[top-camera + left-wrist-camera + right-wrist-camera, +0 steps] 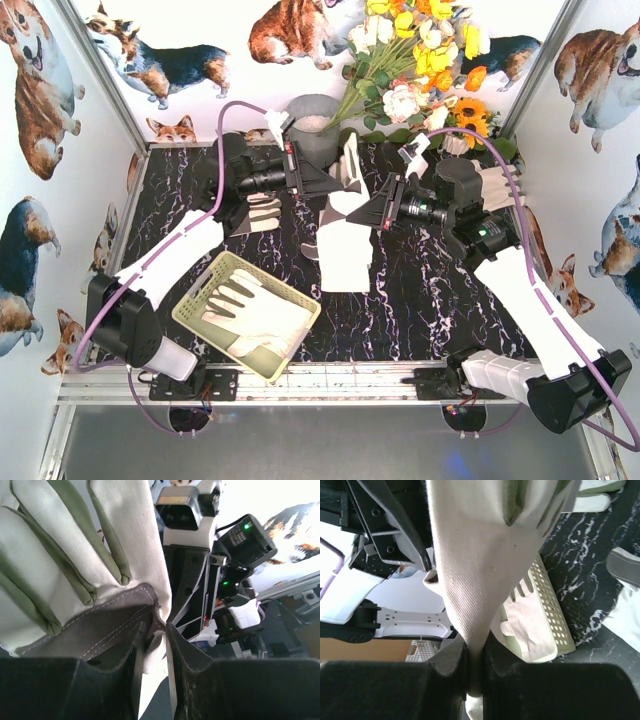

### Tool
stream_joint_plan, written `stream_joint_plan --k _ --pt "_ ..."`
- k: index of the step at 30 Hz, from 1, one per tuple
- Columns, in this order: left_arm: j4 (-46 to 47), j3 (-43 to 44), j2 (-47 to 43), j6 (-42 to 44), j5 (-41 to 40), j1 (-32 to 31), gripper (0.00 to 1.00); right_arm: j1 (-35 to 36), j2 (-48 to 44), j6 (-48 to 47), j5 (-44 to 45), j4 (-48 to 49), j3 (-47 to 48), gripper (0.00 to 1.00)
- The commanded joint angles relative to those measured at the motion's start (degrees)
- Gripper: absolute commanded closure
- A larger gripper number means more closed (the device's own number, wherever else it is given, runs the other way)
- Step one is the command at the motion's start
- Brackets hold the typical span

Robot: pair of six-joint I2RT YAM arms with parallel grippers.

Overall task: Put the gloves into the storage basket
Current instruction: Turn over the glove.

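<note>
The top view alone shows the whole layout. The two arms meet above the middle of the black marbled counter (420, 290), with the held glove (348, 172) between them. The storage basket (200, 285) sits at the near left, turned at an angle, and cream gloves in the basket (250, 312) lie flat in it. One more glove (262, 212) lies under the left arm, and other gloves (500, 185) are behind the right arm. A large white piece (345, 258) is just near of the held glove; I cannot tell whether it is a separate glove.

The left wrist view shows what the top view does not: the held glove has a grey palm patch and green strips along the sides of its fingers. The right wrist view shows the basket's lattice wall (550, 610) behind the hanging cloth.

In the top view the long axis of the held glove runs from near to far, and its fingers point toward the grey bucket (315, 125) at the back. In the left wrist view the fingers point to the top of the picture.

The left gripper (155, 630) is closed to a narrow gap, with a fold of the glove's edge, beside the grey patch, caught between its fingers. The right gripper (476, 645) is pressed tight on the cream cloth, which rises straight from its jaws.
</note>
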Motion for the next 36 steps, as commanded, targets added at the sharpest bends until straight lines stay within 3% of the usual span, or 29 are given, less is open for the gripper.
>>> stream_joint_plan --k 1,6,15,27,29,36 --pt "-2.8 0.6 1.8 3.4 1.7 -1.6 0.82 -0.1 -0.5 -4.0 4.6 -4.8 4.3 1.00" --pt "-4.8 2.5 4.4 5.4 2.1 -2.5 0.69 -0.1 -0.8 -4.2 4.9 -5.2 4.0 1.00" --pt "-3.8 0.2 4.3 5.7 3.0 -3.1 0.62 -0.4 -0.9 -5.1 5.5 -6.9 4.2 1.00" --pt "1.9 -4.3 0.9 4.0 4.7 -3.1 0.29 -0.4 -0.9 -4.9 6.0 -8.6 3.5 1.00" --pt "2.5 -4.9 0.5 3.9 4.8 -3.2 0.30 -0.4 -0.9 -4.8 5.7 -8.7 3.5 1.00" --pt "4.5 -4.8 1.3 2.8 3.0 -3.2 0.53 -0.4 -0.9 -4.9 5.0 -9.2 4.1 1.00"
